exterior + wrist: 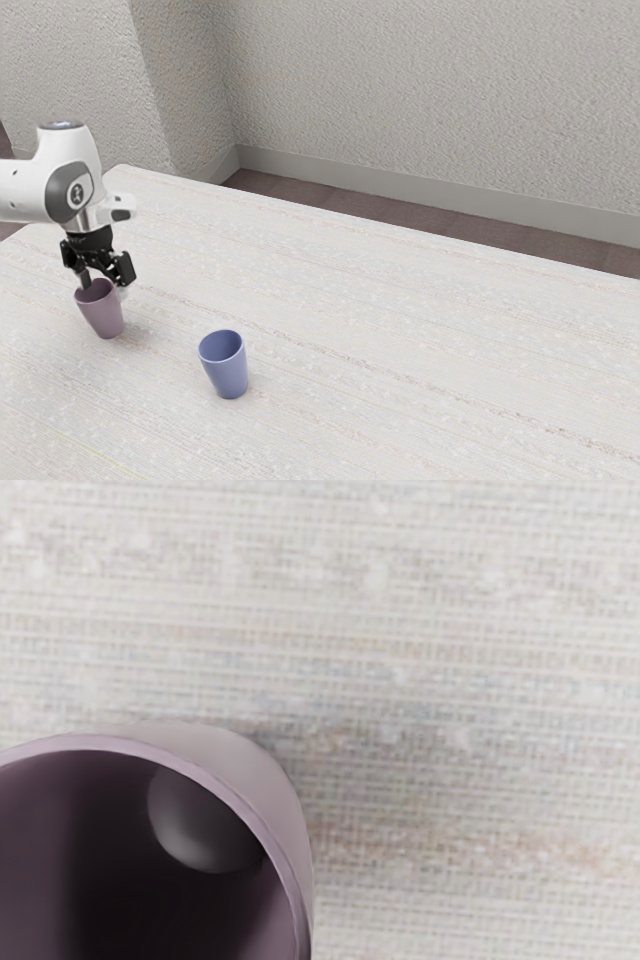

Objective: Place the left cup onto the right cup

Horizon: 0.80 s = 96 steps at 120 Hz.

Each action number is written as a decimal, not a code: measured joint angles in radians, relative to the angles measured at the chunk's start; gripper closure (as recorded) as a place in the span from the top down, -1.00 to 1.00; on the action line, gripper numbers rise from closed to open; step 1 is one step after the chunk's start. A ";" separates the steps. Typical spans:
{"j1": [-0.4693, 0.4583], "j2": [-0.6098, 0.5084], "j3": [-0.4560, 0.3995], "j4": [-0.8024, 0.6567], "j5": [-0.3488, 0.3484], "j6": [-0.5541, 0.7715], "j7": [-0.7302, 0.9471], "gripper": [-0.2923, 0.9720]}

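Step in hand, as I read it: getting a grip on the mauve cup (100, 310) before the lift. The gripper (97, 282) sits right at that cup's rim, on the arm side. Can't tell from either view whether it's clamped on the wall or just parked there, so I'm not calling it.

Where things are:
- The mauve cup is at the exterior view's left, upright, mouth up. It looks to be on the table (400, 330), not clearly lifted.
- The blue cup (223, 363) is toward the exterior view's right of it and nearer the camera. It's upright, mouth up, apart from the mauve cup, with bare table between them.
- The arm (55, 185) comes in from the exterior view's left, hand pointing down.

How to do it well (judgement):
- Confirm a firm pinch on the wall before lifting. A rim grip on one side lets the cup swing or tip.
- Lift straight up, high enough that the base clears the blue cup's rim, and only then move across.
- Keep the cup vertical on the way over. The blue cup looks light, and a sideways knock would probably topple it.
- Centre over the blue mouth, lower slowly, and release once it's seated.

Contents:
- Mauve cup (100, 880): dark inside, nothing loose visible. There's a grey rounded shape (200, 825) just inside the wall; can't say what it is.
- Blue cup: looks empty from the exterior view, though the bottom isn't fully visible.
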 joint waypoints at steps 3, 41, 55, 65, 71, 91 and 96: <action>0.000 0.002 0.000 0.000 0.000 0.002 0.001 0.54; 0.000 0.028 0.000 0.001 -0.004 0.017 0.006 0.53; 0.000 0.034 0.000 0.001 -0.005 0.020 0.007 0.51; 0.000 0.038 0.000 0.002 -0.006 0.023 0.007 0.49; 0.000 0.041 0.000 0.002 -0.006 0.026 0.007 0.48; 0.000 0.048 0.000 0.002 -0.006 0.032 0.007 0.41; 0.000 0.050 0.000 0.002 -0.006 0.034 0.007 0.39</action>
